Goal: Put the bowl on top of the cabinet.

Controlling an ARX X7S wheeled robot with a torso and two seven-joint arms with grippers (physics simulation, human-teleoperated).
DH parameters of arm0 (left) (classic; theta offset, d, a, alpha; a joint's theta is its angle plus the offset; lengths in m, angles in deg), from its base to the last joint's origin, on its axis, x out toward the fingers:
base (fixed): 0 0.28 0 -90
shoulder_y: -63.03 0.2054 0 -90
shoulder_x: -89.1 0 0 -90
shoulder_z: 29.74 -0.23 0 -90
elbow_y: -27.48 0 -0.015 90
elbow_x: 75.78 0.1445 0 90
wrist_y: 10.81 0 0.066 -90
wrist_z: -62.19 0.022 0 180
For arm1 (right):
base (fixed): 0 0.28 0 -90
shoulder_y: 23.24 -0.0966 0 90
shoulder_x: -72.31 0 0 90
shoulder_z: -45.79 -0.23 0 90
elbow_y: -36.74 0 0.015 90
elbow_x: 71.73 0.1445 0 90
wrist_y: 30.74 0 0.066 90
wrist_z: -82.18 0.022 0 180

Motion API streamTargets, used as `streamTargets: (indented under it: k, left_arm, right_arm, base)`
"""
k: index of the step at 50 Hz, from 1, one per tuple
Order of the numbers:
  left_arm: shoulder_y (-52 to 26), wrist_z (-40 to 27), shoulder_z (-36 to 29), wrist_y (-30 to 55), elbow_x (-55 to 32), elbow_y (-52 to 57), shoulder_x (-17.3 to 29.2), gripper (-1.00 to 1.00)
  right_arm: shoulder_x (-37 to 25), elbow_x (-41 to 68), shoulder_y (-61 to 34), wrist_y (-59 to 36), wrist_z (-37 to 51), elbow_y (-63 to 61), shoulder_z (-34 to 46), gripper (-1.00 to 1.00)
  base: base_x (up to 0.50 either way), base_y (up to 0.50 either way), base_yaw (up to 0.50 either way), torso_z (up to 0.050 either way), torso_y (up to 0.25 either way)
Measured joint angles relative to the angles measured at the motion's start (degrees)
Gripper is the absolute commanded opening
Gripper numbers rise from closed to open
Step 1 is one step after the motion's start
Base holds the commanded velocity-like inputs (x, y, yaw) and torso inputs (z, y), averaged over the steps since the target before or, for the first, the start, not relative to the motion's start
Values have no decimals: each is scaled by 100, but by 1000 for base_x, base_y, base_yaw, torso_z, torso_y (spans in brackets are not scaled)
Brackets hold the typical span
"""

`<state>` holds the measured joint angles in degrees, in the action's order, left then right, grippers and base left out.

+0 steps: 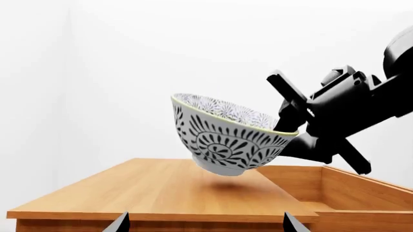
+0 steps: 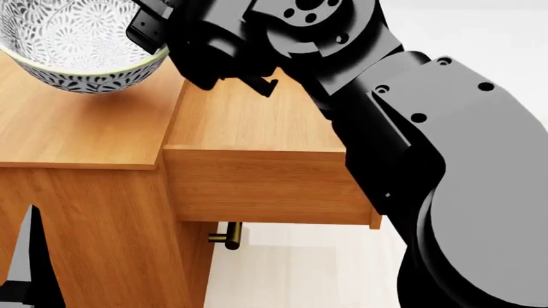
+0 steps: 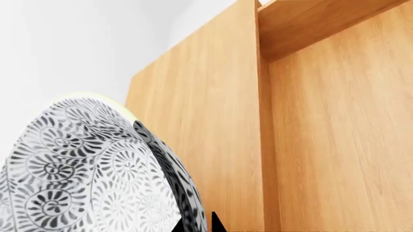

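Note:
The bowl (image 1: 226,140), white with a dense dark floral pattern and a pale yellowish rim, hangs tilted a little above the flat top of the light-brown wooden cabinet (image 1: 161,188), its shadow on the wood beneath. My right gripper (image 1: 285,120) is shut on the bowl's rim, one finger inside and one outside. In the head view the bowl (image 2: 77,45) sits at the upper left over the cabinet (image 2: 86,135), with the right gripper (image 2: 158,45) at its rim. The right wrist view shows the bowl (image 3: 84,169) between that gripper's fingertips (image 3: 197,226). My left gripper (image 1: 205,223) is open and holds nothing, in front of the cabinet's edge.
An open drawer (image 2: 265,186) sticks out of the cabinet beside the top, below my right arm; the drawer (image 1: 348,188) shows to the right of the bowl. A brass handle (image 2: 227,236) shows under it. White wall behind, pale floor below.

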<state>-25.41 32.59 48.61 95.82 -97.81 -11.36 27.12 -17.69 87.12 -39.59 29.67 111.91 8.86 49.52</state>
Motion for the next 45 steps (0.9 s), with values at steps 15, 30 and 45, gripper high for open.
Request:
streamTargets:
  k: [15, 30, 45]
  left_arm:
    - [-13, -21, -28, -10, -15, -6, 22, 100]
    - [-25, -58, -59, 11, -34, 30, 48, 100]
    - [-18, -58, -106, -47, -20, -7, 60, 100]
  right_arm:
    - [0, -79, 72, 26, 17, -50, -3, -100]
    - [-3, -143, 127, 54, 18, -81, -24, -100]
    - [0, -251, 118, 129, -56, -127, -96, 100]
  base:
    - [0, 0, 0, 0, 0]
    - [0, 0, 0, 0, 0]
    - [0, 0, 0, 0, 0]
